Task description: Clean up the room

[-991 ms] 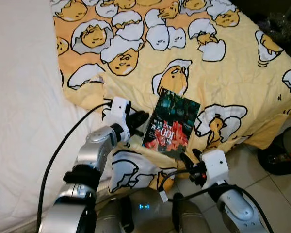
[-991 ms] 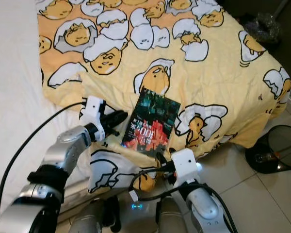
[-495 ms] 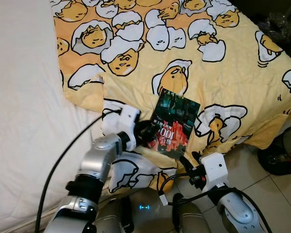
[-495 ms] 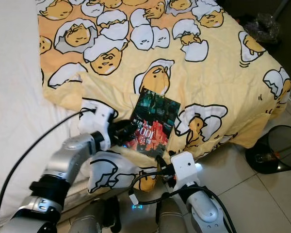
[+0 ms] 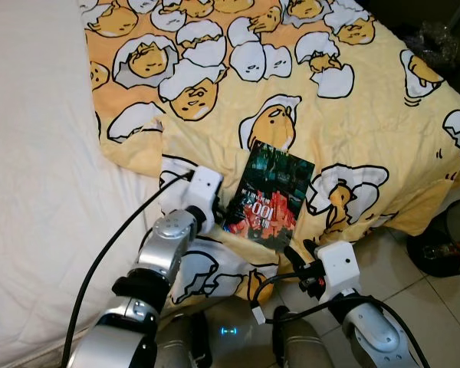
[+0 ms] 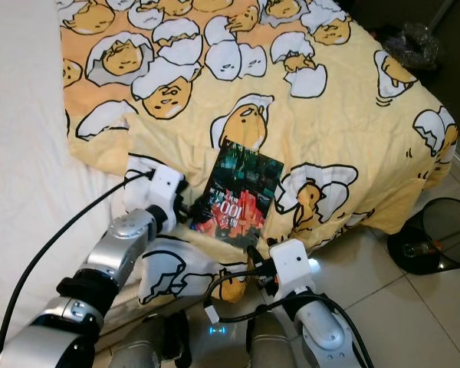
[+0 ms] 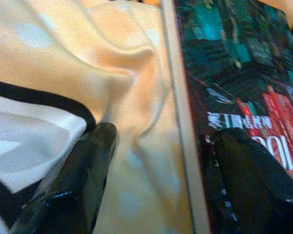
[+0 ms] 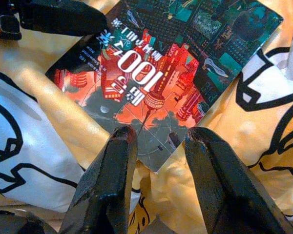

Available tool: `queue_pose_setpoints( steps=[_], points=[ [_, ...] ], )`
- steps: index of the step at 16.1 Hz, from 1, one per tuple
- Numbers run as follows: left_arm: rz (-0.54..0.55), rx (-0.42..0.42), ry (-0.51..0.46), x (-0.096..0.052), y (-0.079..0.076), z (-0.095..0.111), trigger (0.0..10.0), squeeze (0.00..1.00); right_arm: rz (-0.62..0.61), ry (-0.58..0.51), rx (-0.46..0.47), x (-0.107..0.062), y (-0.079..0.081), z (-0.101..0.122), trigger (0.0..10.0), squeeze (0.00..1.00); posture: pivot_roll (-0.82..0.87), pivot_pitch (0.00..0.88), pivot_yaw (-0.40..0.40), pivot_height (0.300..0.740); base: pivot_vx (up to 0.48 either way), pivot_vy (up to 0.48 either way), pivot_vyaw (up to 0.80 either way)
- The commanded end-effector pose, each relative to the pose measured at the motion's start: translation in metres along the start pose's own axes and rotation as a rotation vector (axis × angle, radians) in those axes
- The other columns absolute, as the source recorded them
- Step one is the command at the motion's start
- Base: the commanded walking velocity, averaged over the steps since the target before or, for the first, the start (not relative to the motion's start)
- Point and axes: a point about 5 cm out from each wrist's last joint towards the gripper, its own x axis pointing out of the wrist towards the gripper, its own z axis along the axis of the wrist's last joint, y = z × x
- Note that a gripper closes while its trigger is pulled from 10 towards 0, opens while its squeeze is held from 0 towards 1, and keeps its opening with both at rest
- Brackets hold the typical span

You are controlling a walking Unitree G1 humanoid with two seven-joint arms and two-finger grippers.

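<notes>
Lying on yellow blanket (image 5: 368, 115): book (image 5: 270, 195).

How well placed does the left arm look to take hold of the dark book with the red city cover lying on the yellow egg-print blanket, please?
Probably well placed: the left end effector is already at the dark book's left edge, open, one finger on the cover and the other on the yellow egg-print blanket beside it. Nothing lies between them.

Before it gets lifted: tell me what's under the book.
The book lies flat on the yellow egg-print blanket, near the bed's edge. The left gripper straddles its edge, open, one finger on the cover, one on the blanket. Anything beneath the book is hidden.
</notes>
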Motion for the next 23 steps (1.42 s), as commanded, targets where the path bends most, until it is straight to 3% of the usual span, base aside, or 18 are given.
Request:
queue_pose_setpoints(
  steps=[1,3,6,7,11,16,17,23],
  points=[
    [-0.02,-0.06,0.003,0.0,0.0,-0.004,10.0,1.0,-0.003,0.022,-0.007,-0.004,0.001,-0.006,10.0,0.0,-0.26,0.214,0.053,0.723,0.0,0.0,0.0],
    [-0.093,-0.119,-0.006,0.0,-0.009,-0.002,10.0,1.0,-0.002,0.024,-0.005,-0.005,0.002,-0.006,10.0,0.0,-0.25,0.22,0.055,0.723,0.0,0.0,0.0],
    [-0.216,-0.134,0.023,0.001,-0.026,-0.007,10.0,1.0,-0.002,0.027,-0.004,-0.005,0.002,-0.007,10.0,0.0,-0.25,0.225,0.053,0.723,0.0,0.0,0.0],
    [-0.223,-0.143,0.048,0.002,-0.029,-0.013,10.0,0.0,-0.001,0.028,-0.005,-0.005,0.002,-0.007,10.0,0.0,-0.25,0.229,0.052,0.723,0.0,0.0,0.0],
    [-0.223,-0.154,0.116,0.005,-0.038,-0.027,10.0,0.0,0.004,0.031,-0.006,-0.005,0.003,-0.007,10.0,0.0,-0.26,0.237,0.049,0.723,0.0,0.0,0.0],
    [-0.217,-0.134,0.134,0.006,-0.04,-0.032,10.0,0.0,0.0,0.047,-0.008,-0.007,0.004,-0.011,10.0,0.0,-0.26,0.245,0.052,0.723,0.0,0.0,0.0],
    [-0.229,-0.131,0.133,0.006,-0.043,-0.033,0.0,0.0,0.001,0.051,-0.007,-0.007,0.005,-0.012,10.0,0.0,-0.26,0.245,0.052,0.723,0.0,0.0,0.0],
    [-0.254,-0.128,0.157,0.01,-0.055,-0.038,0.0,0.0,-0.003,0.054,-0.008,-0.007,0.005,-0.012,10.0,0.0,-0.27,0.25,0.053,0.723,0.0,0.0,0.0]
  ],
)
